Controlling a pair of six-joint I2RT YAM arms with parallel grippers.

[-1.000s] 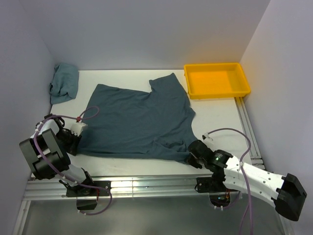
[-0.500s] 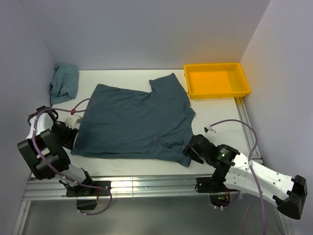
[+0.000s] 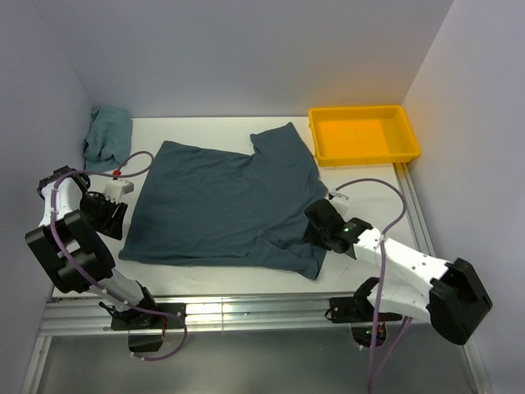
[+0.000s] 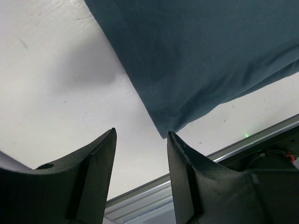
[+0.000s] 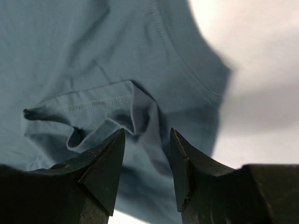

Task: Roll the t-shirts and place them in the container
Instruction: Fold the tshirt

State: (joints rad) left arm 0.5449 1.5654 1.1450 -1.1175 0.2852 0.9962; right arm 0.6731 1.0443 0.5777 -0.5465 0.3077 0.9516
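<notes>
Right gripper (image 3: 318,223) has swung in from the 5 o'clock table edge and now sits over the rumpled side of the dark slate t-shirt (image 3: 225,205) at about 4 o'clock. Left gripper (image 3: 111,215) has backed toward 9 o'clock, just off the cloth's left edge, and the shirt's near-left corner has slid slightly left with it. Dark shirt lies spread flat mid-table (image 3: 361,193), with its hem toward 9 and one sleeve reaching to 1 o'clock, just beside the yellow tray (image 3: 363,135). Second t-shirt (image 3: 107,138), a lighter teal-grey, is bunched at the 10 o'clock corner, apart from the flat one. In the left wrist view the jaws are spread with only bare table between them, and the shirt corner is just past the right-hand tip. In the right wrist view the jaws are spread wide above a puckered fold and stitched edge, gripping nothing; contact with the cloth cannot be told
</notes>
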